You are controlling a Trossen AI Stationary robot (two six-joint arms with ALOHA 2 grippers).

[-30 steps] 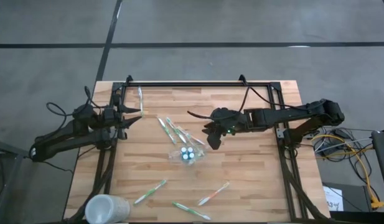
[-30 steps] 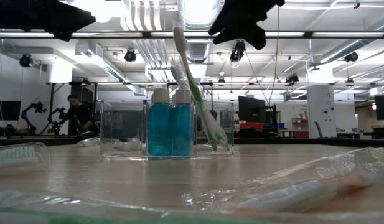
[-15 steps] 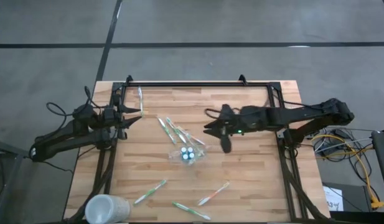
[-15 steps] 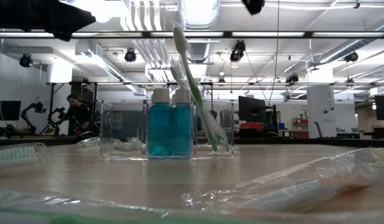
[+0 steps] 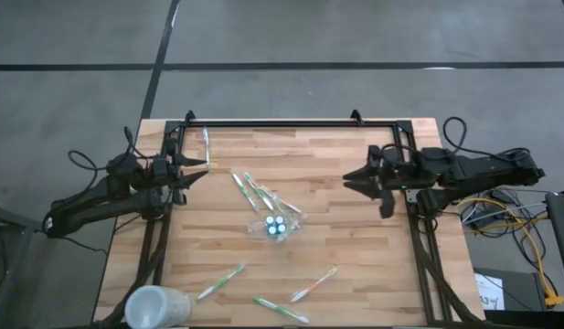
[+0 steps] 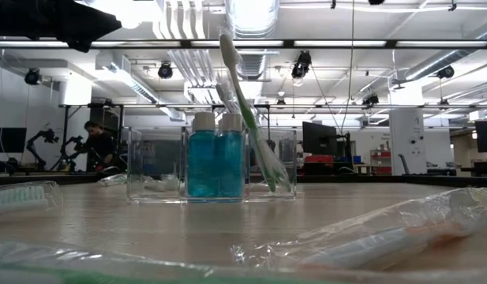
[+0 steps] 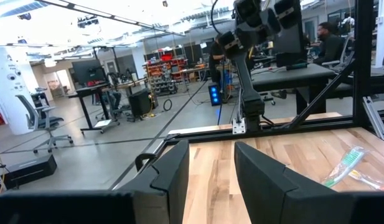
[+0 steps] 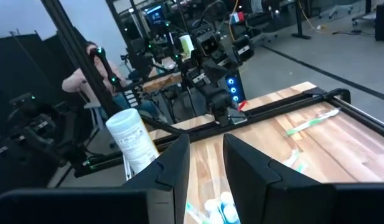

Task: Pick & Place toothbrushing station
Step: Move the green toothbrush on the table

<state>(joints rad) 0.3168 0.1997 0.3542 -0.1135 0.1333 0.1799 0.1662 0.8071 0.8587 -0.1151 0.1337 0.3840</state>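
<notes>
The left gripper [image 5: 192, 169] waits open at the desk's [image 5: 355, 274] left edge. In the desk's middle stands the small see-through plastic toothbrushing station [image 5: 276, 226], holding blue white-capped tubes [image 6: 216, 161] and a leaning green-and-white toothbrush [image 6: 247, 110]. A white labelled canister sits at the near left corner. The right gripper [image 5: 366, 182], open and empty, has pulled back from beside the station to the right edge; likely a brush was just delivered, with loose ones left
</notes>
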